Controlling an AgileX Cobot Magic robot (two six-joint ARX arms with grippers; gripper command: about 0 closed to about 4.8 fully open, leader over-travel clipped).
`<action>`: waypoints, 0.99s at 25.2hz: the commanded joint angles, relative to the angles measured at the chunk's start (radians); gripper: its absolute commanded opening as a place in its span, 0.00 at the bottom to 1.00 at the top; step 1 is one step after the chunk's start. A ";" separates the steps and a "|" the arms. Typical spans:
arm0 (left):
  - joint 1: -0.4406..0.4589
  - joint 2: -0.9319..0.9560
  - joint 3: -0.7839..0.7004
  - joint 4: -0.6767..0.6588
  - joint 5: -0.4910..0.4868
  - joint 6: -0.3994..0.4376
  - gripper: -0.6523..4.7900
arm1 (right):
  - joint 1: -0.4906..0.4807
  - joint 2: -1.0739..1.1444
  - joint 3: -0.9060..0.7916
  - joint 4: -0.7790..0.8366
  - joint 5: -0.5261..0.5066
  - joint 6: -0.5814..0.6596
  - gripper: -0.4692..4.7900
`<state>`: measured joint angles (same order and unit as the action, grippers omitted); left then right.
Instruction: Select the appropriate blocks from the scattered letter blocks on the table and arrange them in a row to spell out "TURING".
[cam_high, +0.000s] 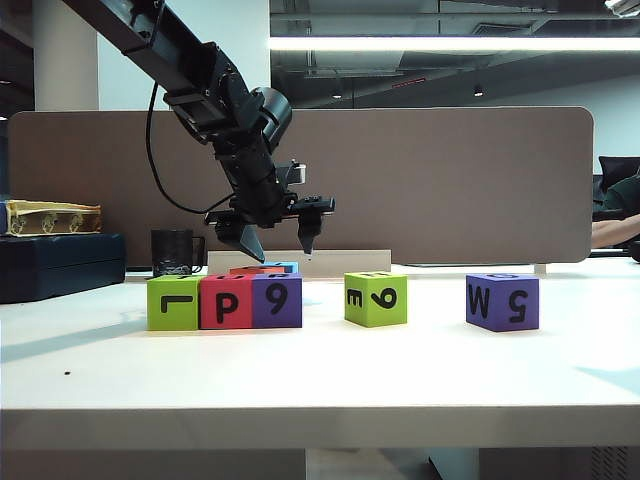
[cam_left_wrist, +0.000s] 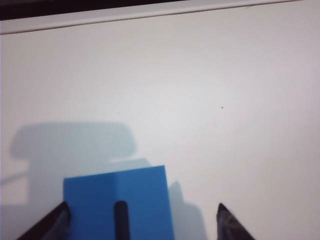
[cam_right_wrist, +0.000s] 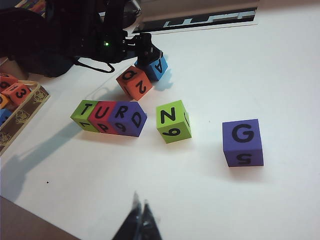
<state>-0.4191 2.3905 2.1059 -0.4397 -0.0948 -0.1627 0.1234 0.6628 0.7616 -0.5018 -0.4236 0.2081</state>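
- Overhead strip lights run across a dim ceiling, and a brown-grey partition panel (cam_high: 420, 180) stands behind the white worktop (cam_high: 320, 370), which has a thick front edge.
- At the far left of the worktop sits a dark case with a yellow tray (cam_high: 50, 216) on top; a black mug (cam_high: 172, 252) stands beside it.
- Three letter blocks touch in a row near the front: a green block (cam_right_wrist: 87, 114) with T on top, a red block (cam_right_wrist: 104, 116) with U, and a purple block (cam_right_wrist: 129, 118) with R and D showing.
- A second green block (cam_right_wrist: 172, 120), N on top, stands apart to the right of the row, and a purple G block (cam_right_wrist: 243, 142) sits well apart, further right.
- Behind the row an orange-red block (cam_right_wrist: 133, 82) and a blue block (cam_right_wrist: 156, 67) with an A lie just beside each other.
- The left end effector (cam_high: 278, 238) hangs over those two back blocks with its jaws spread wide and nothing between them; from its wrist the blue block (cam_left_wrist: 120, 200) lies below, near one fingertip.
- The right end effector (cam_right_wrist: 140, 220) hovers near the front of the worktop, its tips pressed together and holding nothing.
- From the front, the back pair is mostly hidden behind the row, only slivers showing.
- The left wrist picture is soft, but a thick dark upright stroke, like an I, shows on the blue block there.
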 joint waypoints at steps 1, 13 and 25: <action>0.000 0.010 0.000 0.013 -0.007 -0.007 0.78 | 0.000 -0.001 0.005 0.002 -0.005 -0.003 0.09; -0.003 0.014 0.075 -0.052 -0.014 -0.010 0.79 | 0.000 -0.001 0.005 0.002 -0.005 -0.003 0.09; -0.003 0.028 0.143 -0.181 -0.026 -0.009 0.79 | 0.000 0.000 0.005 0.002 -0.005 -0.003 0.09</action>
<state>-0.4213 2.4130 2.2475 -0.6102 -0.1154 -0.1730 0.1230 0.6628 0.7616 -0.5137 -0.4232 0.2081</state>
